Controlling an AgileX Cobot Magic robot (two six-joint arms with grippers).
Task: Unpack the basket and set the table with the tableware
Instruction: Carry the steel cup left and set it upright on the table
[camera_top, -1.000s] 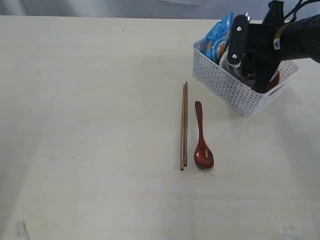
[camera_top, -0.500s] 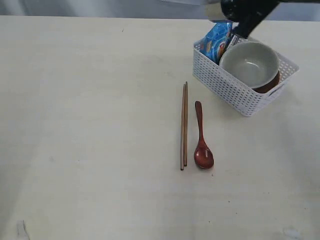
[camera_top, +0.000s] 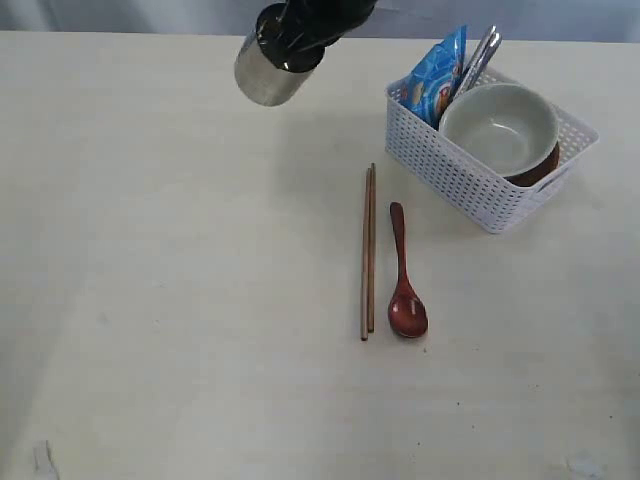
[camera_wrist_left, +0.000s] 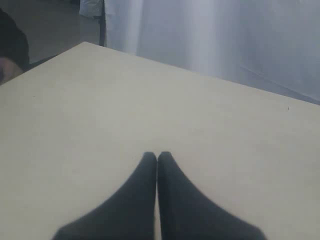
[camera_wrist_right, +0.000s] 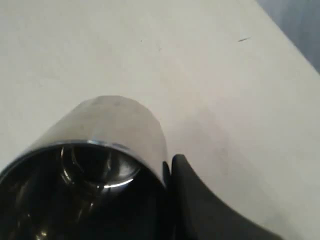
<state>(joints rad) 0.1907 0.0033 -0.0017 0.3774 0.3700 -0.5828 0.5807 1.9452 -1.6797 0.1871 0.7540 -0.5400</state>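
Holding steel cup (camera_top: 268, 75) aloft over bench (camera_top: 150, 300) at 11 o'clock in exterior view, right hand (camera_top: 300, 30) is clamping its wall, probably for placing beyond chopsticks (camera_top: 367, 250) and spoon (camera_top: 405, 290). Basket (camera_top: 450, 170) is sitting at 2 o'clock, containing bowl (camera_top: 498, 125).
Left wrist: left hand (camera_wrist_left: 157, 159) is pinching closed, empty, waiting.
Right wrist: cup is tilting, mouth facing camera.

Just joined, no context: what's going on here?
The right tool holds the steel cup in the air above the table, clear of the basket. The chopsticks and spoon already lie side by side on the table. The bowl, plate, knife and fork and the snack bag are still in the basket. The left tool is shut, holding nothing.
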